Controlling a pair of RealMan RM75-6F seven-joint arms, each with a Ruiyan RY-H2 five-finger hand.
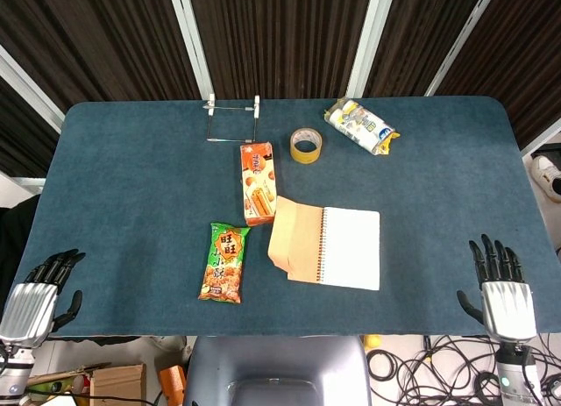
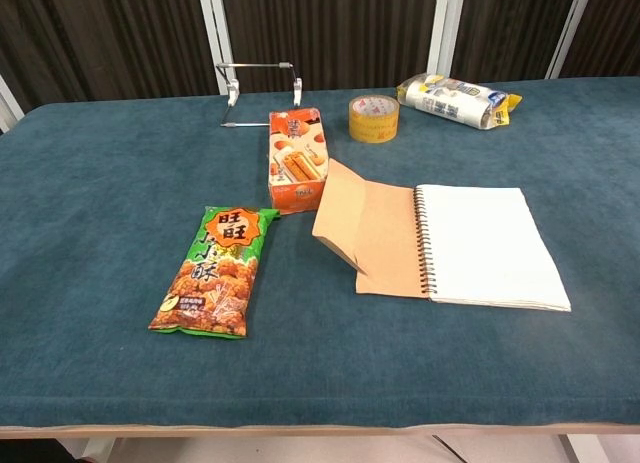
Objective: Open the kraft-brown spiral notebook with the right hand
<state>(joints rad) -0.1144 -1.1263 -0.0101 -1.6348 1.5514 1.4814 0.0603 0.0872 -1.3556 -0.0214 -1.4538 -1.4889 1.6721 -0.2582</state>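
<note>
The kraft-brown spiral notebook (image 1: pixel 324 247) (image 2: pixel 440 243) lies open near the table's middle. Its brown cover (image 2: pixel 365 233) is folded out to the left, its left edge raised and propped off the cloth, and a blank white page faces up on the right. My right hand (image 1: pixel 501 292) is over the table's front right corner, fingers spread and holding nothing, far from the notebook. My left hand (image 1: pixel 35 294) hangs over the front left corner, fingers loosely apart and empty. Neither hand appears in the chest view.
A tall orange snack box (image 1: pixel 258 182) lies just left of the notebook's cover. A green snack bag (image 1: pixel 224 262) sits at front left. Yellow tape roll (image 1: pixel 306 145), a white-and-yellow packet (image 1: pixel 360 125) and a wire stand (image 1: pixel 233 117) are at the back on the blue cloth table (image 1: pixel 131 187).
</note>
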